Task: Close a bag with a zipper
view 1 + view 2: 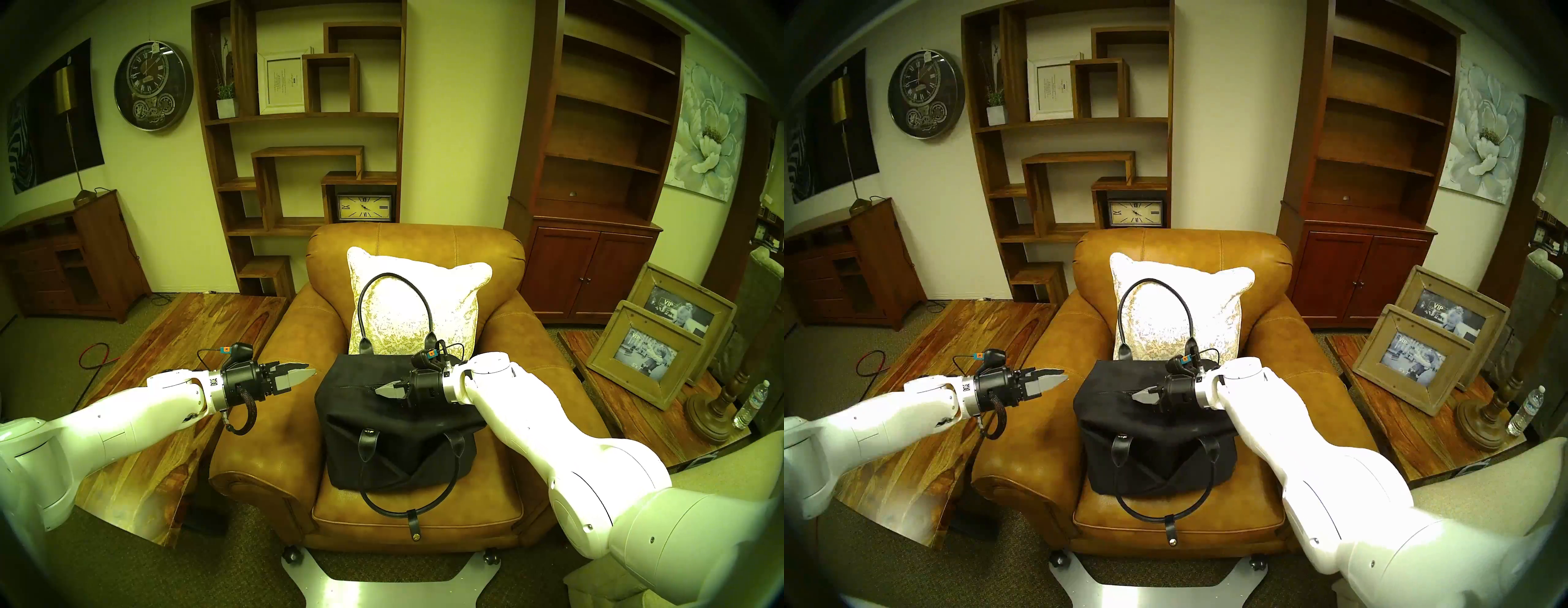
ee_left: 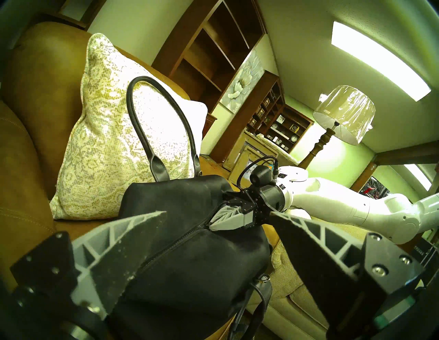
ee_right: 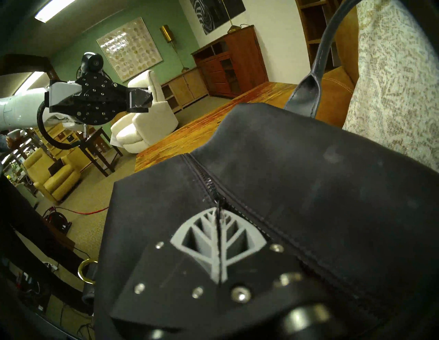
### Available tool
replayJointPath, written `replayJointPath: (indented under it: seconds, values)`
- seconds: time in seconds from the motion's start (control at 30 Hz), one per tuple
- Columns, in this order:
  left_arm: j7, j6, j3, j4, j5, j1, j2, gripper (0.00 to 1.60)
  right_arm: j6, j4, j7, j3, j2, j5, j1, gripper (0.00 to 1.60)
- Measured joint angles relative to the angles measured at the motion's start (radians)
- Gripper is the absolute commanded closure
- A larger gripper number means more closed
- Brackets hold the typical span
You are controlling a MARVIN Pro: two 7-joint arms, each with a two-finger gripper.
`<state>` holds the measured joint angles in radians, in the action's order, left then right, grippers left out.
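Nearest, bag (image 1: pixel 403 429) seated on armchair (image 1: pixel 263 424) cushion, front handle (image 1: pixel 407 479) drooped over seat edge. Along bag top, zipper (image 3: pixel 202 180) meshed from left end up to right gripper (image 3: pixel 219 211) — fingers pressed flat together, apparently pinching the small pull. Stretch behind the gripper, toward bag's right end, hidden by arm; judged roughly mid-run, remainder unverified. Left gripper (image 1: pixel 303 373) hovering beside bag's left end, jaws spread wide, holding nothing — no bracing of fabric. Beyond, rear handle (image 1: pixel 394 314) upright against pillow (image 1: pixel 415 305).
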<state>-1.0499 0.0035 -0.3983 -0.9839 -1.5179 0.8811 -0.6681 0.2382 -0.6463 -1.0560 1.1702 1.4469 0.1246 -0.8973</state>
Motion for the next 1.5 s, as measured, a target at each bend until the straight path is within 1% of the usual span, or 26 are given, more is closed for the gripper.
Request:
replayJointPath:
  seconds: [0.4, 0.63, 0.8, 0.87, 0.93, 0.97, 1.03, 1.23, 1.5]
  values:
    - [0.000, 0.000, 0.000, 0.000, 0.000, 0.000, 0.000, 0.00, 0.083, -0.140, 0.041, 0.016, -0.050, -0.034, -0.055, 1.60]
    - [0.002, -0.006, 0.002, -0.002, 0.007, -0.002, -0.001, 0.00, 0.120, -0.202, 0.053, 0.034, -0.075, -0.034, -0.087, 1.60]
    - [0.024, -0.021, 0.015, -0.016, 0.055, -0.010, 0.001, 0.00, 0.138, -0.230, 0.060, 0.040, -0.088, -0.033, -0.103, 1.60]
    - [0.044, -0.032, 0.026, -0.035, 0.095, -0.019, 0.005, 0.00, 0.150, -0.251, 0.063, 0.042, -0.096, -0.034, -0.114, 1.60]
    - [0.053, -0.038, 0.033, -0.044, 0.118, -0.024, 0.008, 0.00, 0.155, -0.261, 0.065, 0.043, -0.100, -0.034, -0.118, 1.60]
    - [0.068, -0.045, 0.043, -0.058, 0.150, -0.030, 0.012, 0.00, 0.164, -0.277, 0.066, 0.044, -0.106, -0.035, -0.124, 1.60]
    - [0.085, -0.049, 0.050, -0.074, 0.176, -0.034, 0.016, 0.00, 0.174, -0.296, 0.066, 0.044, -0.114, -0.037, -0.132, 1.60]
    - [0.124, -0.051, 0.052, -0.099, 0.200, -0.040, 0.022, 0.00, 0.208, -0.357, 0.066, 0.045, -0.136, -0.042, -0.153, 1.60]
    - [0.151, -0.051, 0.047, -0.110, 0.198, -0.040, 0.026, 0.00, 0.253, -0.421, 0.065, 0.053, -0.170, -0.054, -0.181, 1.60]
